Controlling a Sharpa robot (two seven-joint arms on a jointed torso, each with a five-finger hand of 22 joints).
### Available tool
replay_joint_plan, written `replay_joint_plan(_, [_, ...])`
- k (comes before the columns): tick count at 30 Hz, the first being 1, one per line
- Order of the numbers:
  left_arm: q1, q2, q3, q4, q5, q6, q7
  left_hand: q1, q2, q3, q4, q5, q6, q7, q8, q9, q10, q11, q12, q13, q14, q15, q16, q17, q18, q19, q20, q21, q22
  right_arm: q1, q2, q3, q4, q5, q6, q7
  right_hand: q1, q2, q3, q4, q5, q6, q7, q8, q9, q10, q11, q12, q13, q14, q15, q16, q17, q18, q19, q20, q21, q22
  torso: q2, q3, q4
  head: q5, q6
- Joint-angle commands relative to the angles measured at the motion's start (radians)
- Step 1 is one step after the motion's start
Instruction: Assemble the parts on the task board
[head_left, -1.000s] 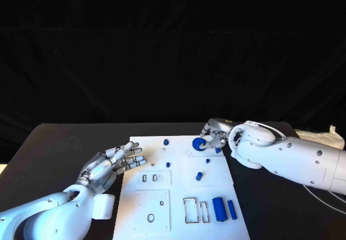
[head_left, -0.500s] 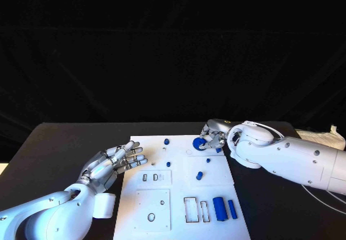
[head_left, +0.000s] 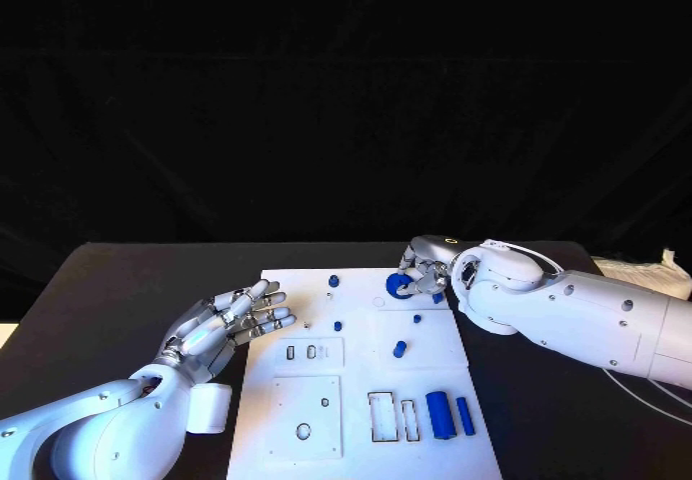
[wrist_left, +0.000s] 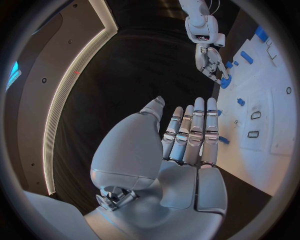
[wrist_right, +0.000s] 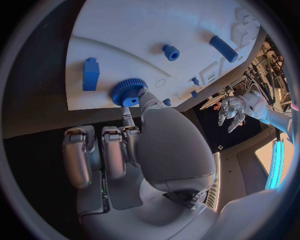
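Right hand (head_left: 420, 277) closes on blue gear (wrist_right: 128, 92); wrist cam shows teeth

The task board (head_left: 361, 400) is plain white on a black table (head_left: 130, 290), under a black backdrop. The gear (head_left: 397, 286), the small pegs (head_left: 400, 349) and the two bars (head_left: 440, 415) on the board are all solid blue. Both hands, left (head_left: 231, 320) and right (head_left: 423, 270), are silver on white arms.
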Motion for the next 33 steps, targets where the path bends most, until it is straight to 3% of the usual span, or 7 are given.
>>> replay_joint_plan(1, [0.001, 0.001, 0.001, 0.002, 0.0, 0.023, 0.002, 0.003, 0.008, 0.005, -0.005, 0.006, -0.002, 0.015, -0.004, -0.001, -0.003, 0.004, -0.005, -0.001, 0.001, 0.008, -0.003, -0.001, 0.013, 0.003, 0.006, -0.004, -0.002, -0.01, 0.003, -0.005, 0.006, -0.096, 0.009, -0.01, -0.002, 0.001, 0.009, 0.002, -0.006, 0.012, -0.001, 0.004, 0.003, 0.07, -0.008, 0.015, 0.215, 0.1, 0.002, 0.005, 0.243, -0.009, 0.095, 0.0, 0.008, 0.246, 0.0, -0.0004, 0.0, 0.001, 0.0])
replay_joint_plan(9, [0.001, 0.001, 0.001, 0.001, 0.0, 0.023, 0.0, 0.003, 0.008, 0.006, -0.005, 0.006, -0.002, 0.015, -0.004, -0.001, -0.003, 0.004, -0.005, -0.001, 0.001, 0.008, -0.004, -0.001, 0.013, 0.003, 0.006, -0.005, -0.002, -0.015, 0.001, -0.006, 0.032, -0.141, -0.061, -0.001, 0.025, 0.027, 0.063, -0.023, 0.01, 0.058, -0.02, 0.016, 0.01, 0.089, -0.024, 0.047, 0.24, 0.101, -0.011, 0.006, 0.247, -0.014, 0.105, -0.011, 0.016, 0.263, -0.001, 0.0003, 0.0005, 0.003, 0.0])
replay_joint_plan(17, [0.001, 0.002, 0.001, 0.0, 0.0, 0.025, -0.001, 0.003, 0.008, 0.006, -0.005, 0.006, -0.002, 0.015, -0.005, -0.001, -0.003, 0.004, -0.005, -0.001, 0.001, 0.008, -0.004, -0.001, 0.013, 0.003, 0.006, -0.005, -0.002, -0.014, 0.002, -0.005, 0.08, -0.144, -0.153, 0.021, 0.017, 0.027, 0.084, -0.029, 0.042, 0.074, -0.027, 0.016, 0.011, 0.095, -0.031, 0.056, 0.248, 0.103, -0.017, 0.01, 0.257, -0.014, 0.105, -0.018, 0.016, 0.263, -0.001, -0.0005, 0.0008, 0.007, 0.004])
replay_joint_plan(24, [0.001, 0.004, 0.001, 0.0, 0.0, 0.027, -0.004, 0.003, 0.008, 0.007, -0.006, 0.006, -0.002, 0.015, -0.005, -0.001, -0.003, 0.004, -0.005, -0.001, 0.001, 0.008, -0.005, -0.001, 0.013, 0.003, 0.006, -0.005, -0.002, -0.013, 0.043, -0.005, 0.113, -0.187, -0.172, 0.03, 0.003, 0.021, 0.092, -0.029, 0.055, 0.074, -0.027, 0.011, 0.01, 0.095, -0.031, 0.056, 0.248, 0.103, -0.018, 0.01, 0.257, -0.014, 0.105, -0.019, 0.016, 0.263, 0.0, -0.0011, 0.0009, 0.01, 0.005])
replay_joint_plan(33, [0.001, 0.007, 0.001, 0.001, 0.0, 0.027, -0.005, 0.003, 0.008, 0.008, -0.006, 0.006, -0.003, 0.015, -0.005, -0.001, -0.004, 0.004, -0.005, -0.001, 0.001, 0.008, -0.005, -0.001, 0.013, 0.002, 0.006, -0.005, -0.002, -0.013, 0.116, -0.01, 0.096, -0.214, -0.167, 0.037, 0.002, 0.019, 0.093, -0.03, 0.057, 0.073, -0.026, 0.009, 0.01, 0.094, -0.031, 0.055, 0.247, 0.103, -0.018, 0.01, 0.256, -0.014, 0.105, -0.02, 0.016, 0.263, 0.0, -0.002, 0.0021, 0.014, 0.004])
